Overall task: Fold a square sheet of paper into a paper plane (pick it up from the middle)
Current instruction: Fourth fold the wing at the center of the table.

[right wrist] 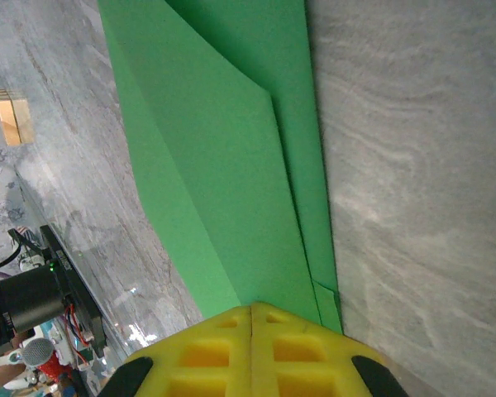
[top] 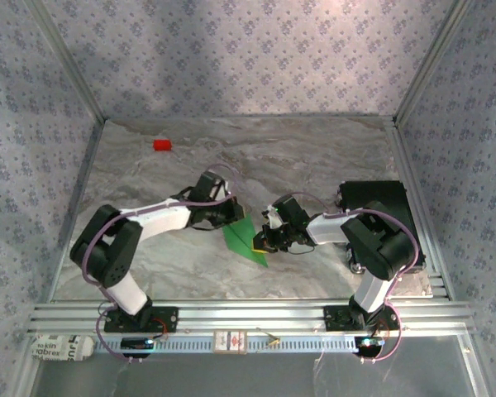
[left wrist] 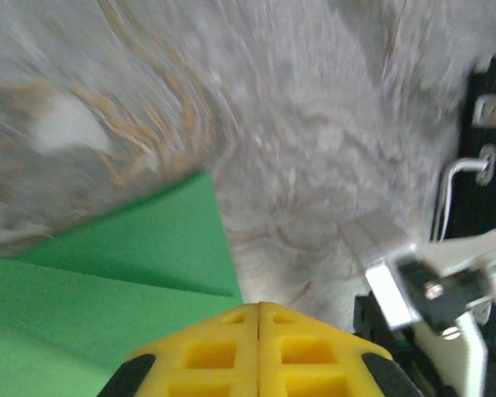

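**Both hands closed at the paper**

We see the folded paper [top: 246,240] on the counter [top: 314,157] at frame centre, between the hands. The left hand [top: 234,217] is closed at its upper edge, and the right hand [top: 261,241] is closed at its right edge. We cannot tell whether either pinches it. A red block [top: 162,145] sits upper left.

Status of my left arm [top: 161,219]: elbow raised, forearm stretched inward toward the middle. My right arm [top: 339,230] is bent at the elbow, forearm reaching inward, wrist pointing left. My left end effector [top: 234,217] [left wrist: 259,347] is closed, with its yellow fingers [left wrist: 211,354] pressed flush along the seam. My right end effector [top: 261,240] [right wrist: 250,351] is closed likewise. The two tips are near each other, not touching.
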